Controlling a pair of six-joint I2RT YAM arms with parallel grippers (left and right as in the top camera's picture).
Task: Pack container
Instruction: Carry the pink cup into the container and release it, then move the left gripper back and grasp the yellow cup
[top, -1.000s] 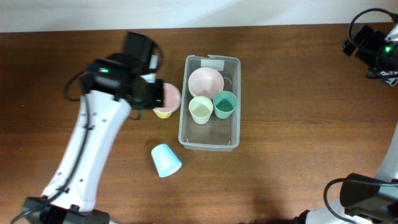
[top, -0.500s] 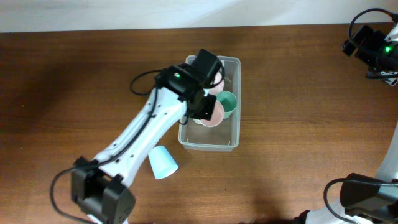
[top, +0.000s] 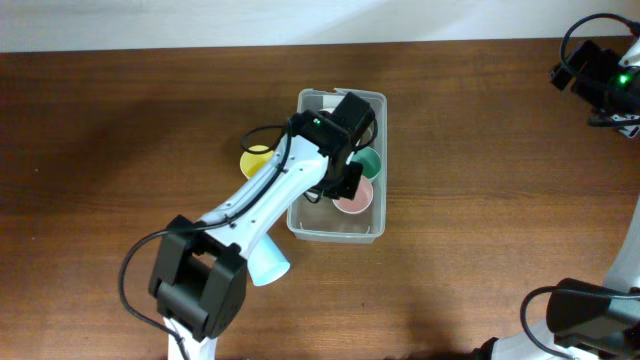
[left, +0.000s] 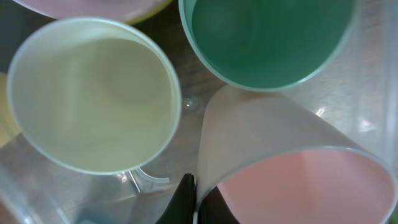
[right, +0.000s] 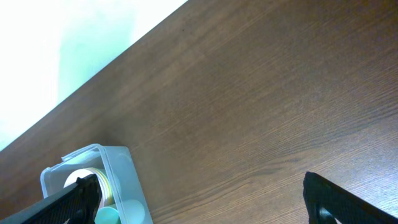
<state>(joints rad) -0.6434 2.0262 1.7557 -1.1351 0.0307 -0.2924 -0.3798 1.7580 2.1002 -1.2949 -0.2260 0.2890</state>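
Observation:
The clear container (top: 335, 233) stands at the table's middle, with its white label at the far end. My left gripper (top: 347, 186) reaches into it and is shut on the rim of a pink cup (top: 354, 199), held at the container's near right part. In the left wrist view the fingers (left: 194, 200) pinch the pink cup's wall (left: 273, 143), next to a pale yellow cup (left: 93, 102) and a green cup (left: 267, 37) on the container floor (left: 37, 193). A pink bowl (left: 93, 6) lies behind them. My right gripper (top: 608, 84) is open and empty at the far right, well away from the container (right: 118, 168).
A yellow bowl (top: 257, 160) sits on the table just left of the container. A light blue cup (top: 266, 262) lies on its side near the container's front left corner. The right wrist view shows mostly bare wooden table (right: 249, 112).
My left gripper carried the pink cup from beside the yellow bowl, rightward over the container's wall and down to its near right part. The right arm has not moved.

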